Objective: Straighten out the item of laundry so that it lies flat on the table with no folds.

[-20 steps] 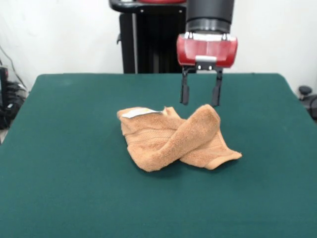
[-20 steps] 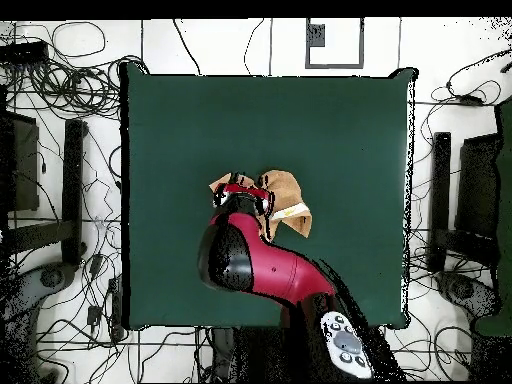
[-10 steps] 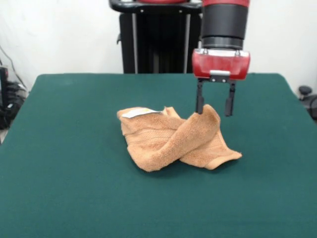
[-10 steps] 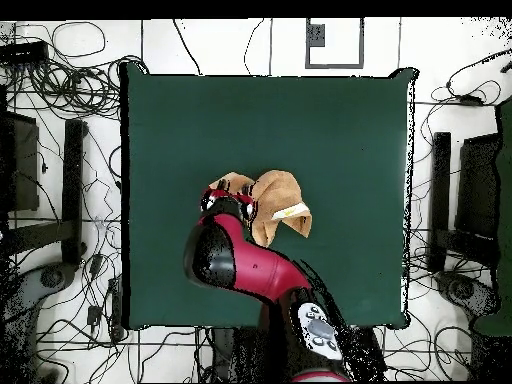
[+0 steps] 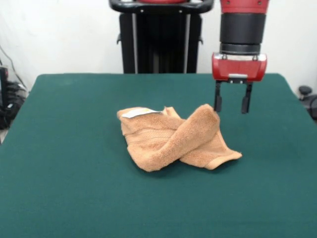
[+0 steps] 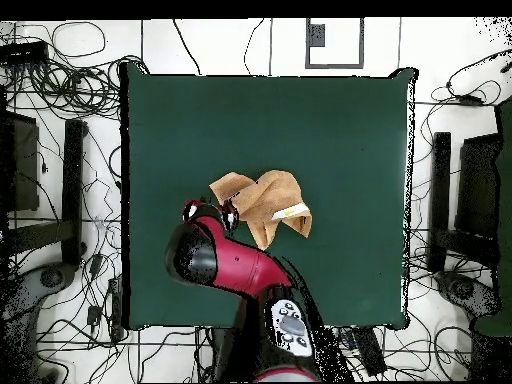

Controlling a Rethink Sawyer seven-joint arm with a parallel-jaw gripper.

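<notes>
Dark green counter, and mid-counter sits the orange-tan towel, twisted over itself. The gripper hangs beside its raised fold, jaws apart and empty. Soft, light, floppy terry; best pinched at a free corner.

An orange-tan terry towel lay crumpled near the middle of a dark green table — not flat. One thick fold rolled diagonally across the top, rising to a rounded peak at its right. A small white label showed at the upper-left corner — a banded corner stuck out at lower right.
</notes>
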